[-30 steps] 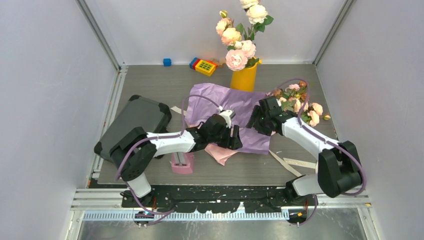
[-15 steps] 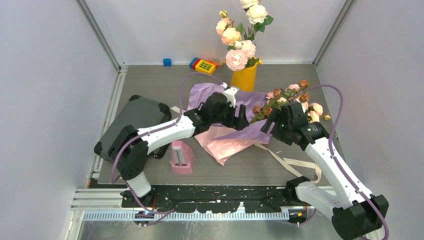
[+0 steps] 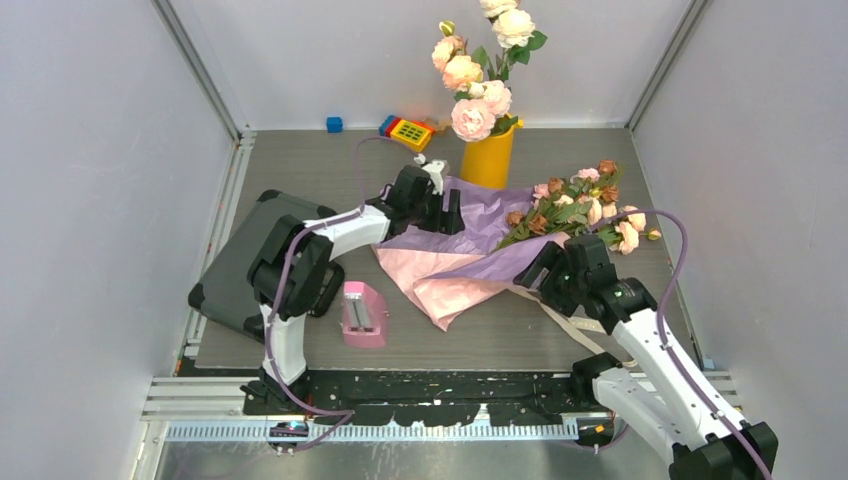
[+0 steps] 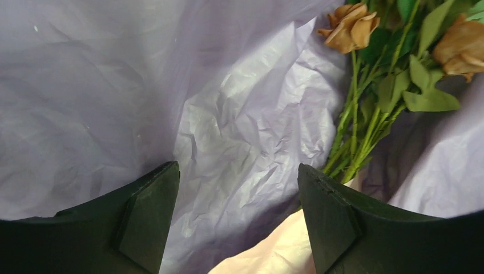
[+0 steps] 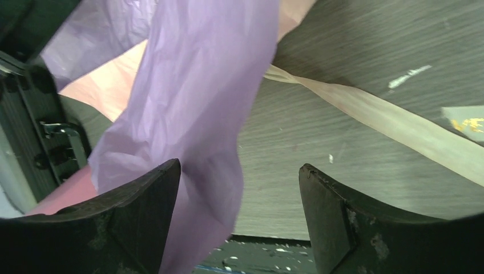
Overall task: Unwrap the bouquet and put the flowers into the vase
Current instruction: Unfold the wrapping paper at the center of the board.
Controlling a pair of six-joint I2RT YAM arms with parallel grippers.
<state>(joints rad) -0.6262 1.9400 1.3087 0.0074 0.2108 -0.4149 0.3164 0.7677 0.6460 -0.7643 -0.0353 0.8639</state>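
Left gripper (image 3: pixel 447 211) and right gripper (image 3: pixel 546 271) (jaws wide, empty) low over bouquet paper (image 3: pixel 482 216)

The grey wood-grain bench (image 3: pixel 300 170) carries a yellow vase (image 3: pixel 488 160) at the far middle, with a blue cube (image 3: pixel 334 124) and a colourful toy block (image 3: pixel 409 132) to its left. A dark case (image 3: pixel 262 248) lies at the left and a pink stapler-like tool (image 3: pixel 363 313) near the front. The bouquet wrap (image 3: pixel 490 215) is spread at centre. The flowers (image 3: pixel 580 200) rest at its right edge, and beige ribbon (image 3: pixel 598 325) trails front-right.
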